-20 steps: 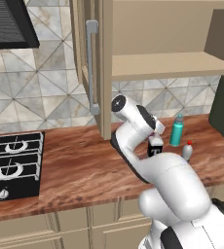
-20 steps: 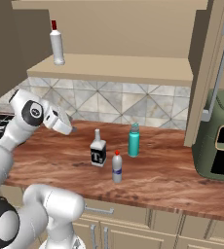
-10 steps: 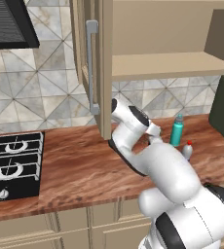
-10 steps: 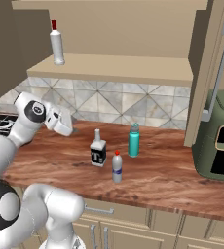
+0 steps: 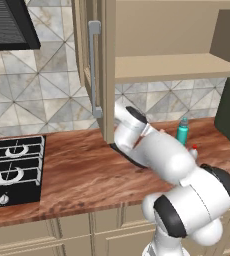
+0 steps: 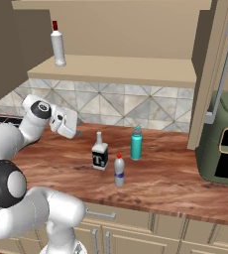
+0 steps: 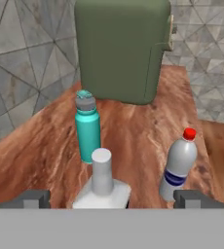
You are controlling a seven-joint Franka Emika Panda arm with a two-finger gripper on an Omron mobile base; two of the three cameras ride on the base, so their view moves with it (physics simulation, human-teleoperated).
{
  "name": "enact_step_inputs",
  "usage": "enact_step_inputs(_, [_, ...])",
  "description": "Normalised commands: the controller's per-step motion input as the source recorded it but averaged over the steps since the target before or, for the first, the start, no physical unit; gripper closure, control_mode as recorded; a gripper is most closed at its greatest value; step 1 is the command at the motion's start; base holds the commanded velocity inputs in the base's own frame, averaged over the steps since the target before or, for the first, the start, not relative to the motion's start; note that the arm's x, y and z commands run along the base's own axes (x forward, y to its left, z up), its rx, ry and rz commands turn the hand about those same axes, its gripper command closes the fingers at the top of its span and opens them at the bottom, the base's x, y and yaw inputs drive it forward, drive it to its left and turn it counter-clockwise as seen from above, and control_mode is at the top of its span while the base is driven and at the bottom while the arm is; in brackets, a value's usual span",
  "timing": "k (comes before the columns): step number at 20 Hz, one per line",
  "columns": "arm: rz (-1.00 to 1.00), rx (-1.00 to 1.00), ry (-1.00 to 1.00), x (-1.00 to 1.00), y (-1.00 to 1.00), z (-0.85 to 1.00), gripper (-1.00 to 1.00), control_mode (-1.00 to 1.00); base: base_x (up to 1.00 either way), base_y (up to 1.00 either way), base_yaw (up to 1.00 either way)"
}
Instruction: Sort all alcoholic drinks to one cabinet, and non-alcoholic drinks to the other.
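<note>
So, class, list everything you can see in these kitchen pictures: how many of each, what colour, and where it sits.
Slender white bottle with dark red cap: one, on the open cabinet shelf.
Squarish clear-grey long-necked bottle with dark "T" label: one, on the counter.
Teal cylindrical bottle: one, on the counter, right of the squarish bottle.
Small clear bottle with red cap and blue label: one, counter, nearest the front edge.
Tan wooden wall cabinets: doors open, grey bar handles.
Olive-green appliance: one, right end of the counter.
Black gas hob: one, left of the counter.
Dark range hood: one, above the hob.
Brown wooden counter: one.
Pincer: on the white arm, low over the counter, facing the bottles; fingers spread, holding nothing.
</note>
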Motion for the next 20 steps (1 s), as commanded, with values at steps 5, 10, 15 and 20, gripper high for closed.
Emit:
enact_step_inputs(5, [-0.1, -0.03, 0.0, 0.19, -0.11, -0.3, -1.0, -1.0, 0.0, 0.0, 0.0])
enact_step_inputs(10, [-0.09, -0.03, 0.0, 0.09, -0.12, -0.21, -1.0, -1.0, 0.0, 0.0, 0.0])
enact_step_inputs(15, [-0.08, -0.04, 0.0, 0.11, -0.08, -0.11, -1.0, -1.0, 0.0, 0.0, 0.0])
enact_step_inputs(20, [-0.06, -0.04, 0.0, 0.09, -0.08, -0.09, -1.0, -1.0, 0.0, 0.0, 0.0])
